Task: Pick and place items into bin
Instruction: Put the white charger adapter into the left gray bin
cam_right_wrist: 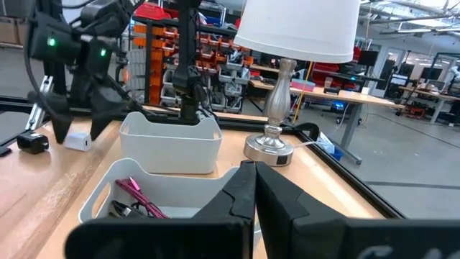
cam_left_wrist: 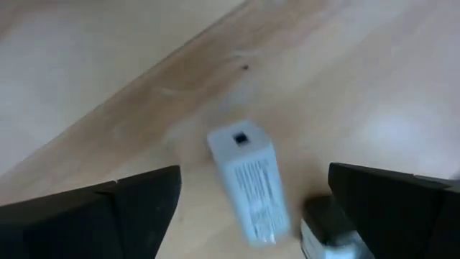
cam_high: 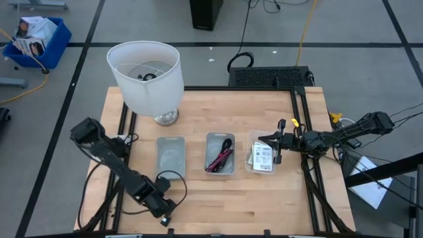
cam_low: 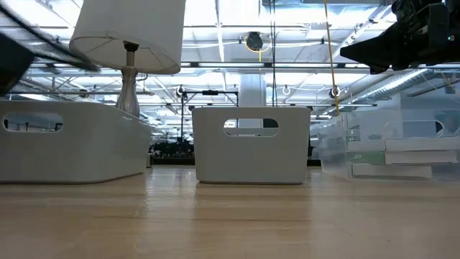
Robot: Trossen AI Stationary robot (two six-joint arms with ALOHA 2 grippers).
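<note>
Three bins sit in a row mid-table: the left bin (cam_high: 170,157), the middle bin (cam_high: 220,154) with the red and black cables (cam_high: 220,158), and the right bin (cam_high: 260,153) with packets (cam_high: 262,157). Bare wood lies open in front of them; the lamp (cam_high: 147,77) stands behind the left bin.

The left gripper (cam_high: 160,210) hangs at the table's front edge, fingers wide apart and empty, over a small white plug (cam_left_wrist: 249,181) lying on the wood between them, a black piece (cam_left_wrist: 325,227) beside it.

The right gripper (cam_high: 274,147) hovers above the right bin, fingers together, holding nothing visible.
</note>
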